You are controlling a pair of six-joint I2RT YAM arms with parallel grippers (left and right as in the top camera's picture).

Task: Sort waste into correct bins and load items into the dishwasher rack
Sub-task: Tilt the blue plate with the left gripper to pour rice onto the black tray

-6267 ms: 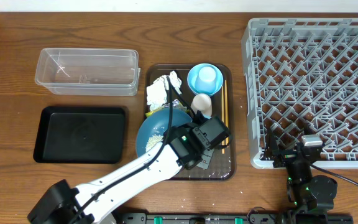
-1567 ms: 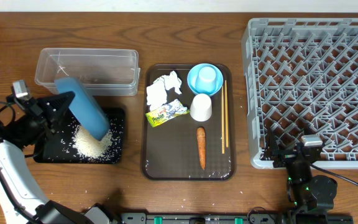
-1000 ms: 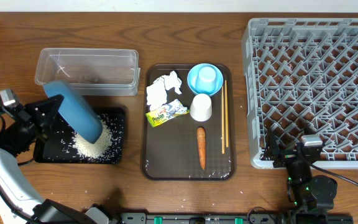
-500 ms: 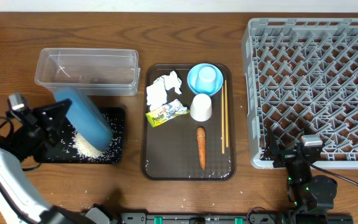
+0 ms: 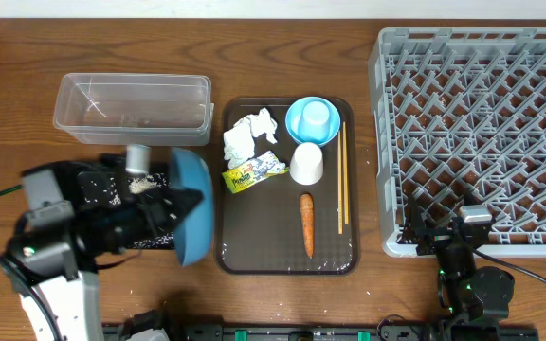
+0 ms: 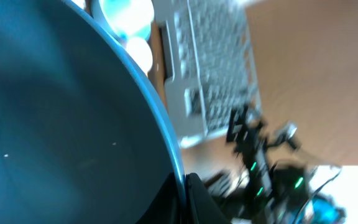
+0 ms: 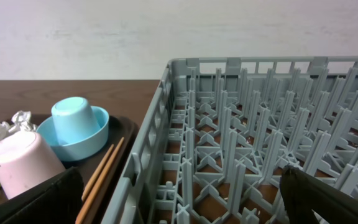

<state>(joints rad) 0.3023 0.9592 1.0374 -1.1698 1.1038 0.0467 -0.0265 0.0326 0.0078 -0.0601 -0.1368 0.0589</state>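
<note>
My left gripper [image 5: 173,204] is shut on the rim of the dark-blue dish [image 5: 193,206], which it holds on edge over the right end of the black tray [image 5: 91,180]. The dish [image 6: 55,124] fills the left half of the left wrist view, with the jaws [image 6: 183,194] clamped on its rim. Rice [image 5: 140,185] lies in the black tray. The clear tub [image 5: 131,109] stands behind it. The tissues [image 5: 245,135], wrapper [image 5: 252,172], white cup [image 5: 306,163], light-blue bowl [image 5: 313,120], chopsticks [image 5: 341,175] and carrot [image 5: 306,225] lie on the brown tray [image 5: 263,251]. My right gripper [image 5: 458,230] is open and empty at the front edge of the grey rack [image 5: 482,114].
The right wrist view shows the rack wall [image 7: 148,168] close ahead between the open fingers [image 7: 182,199], with the bowl [image 7: 73,127], cup [image 7: 20,158] and chopsticks [image 7: 101,177] to its left. My left arm [image 5: 50,246] covers much of the black tray.
The left arm has swung the dish from its tilt over the black tray toward the right, and it now stands on edge beside the brown tray. Rice stays in the black tray.
</note>
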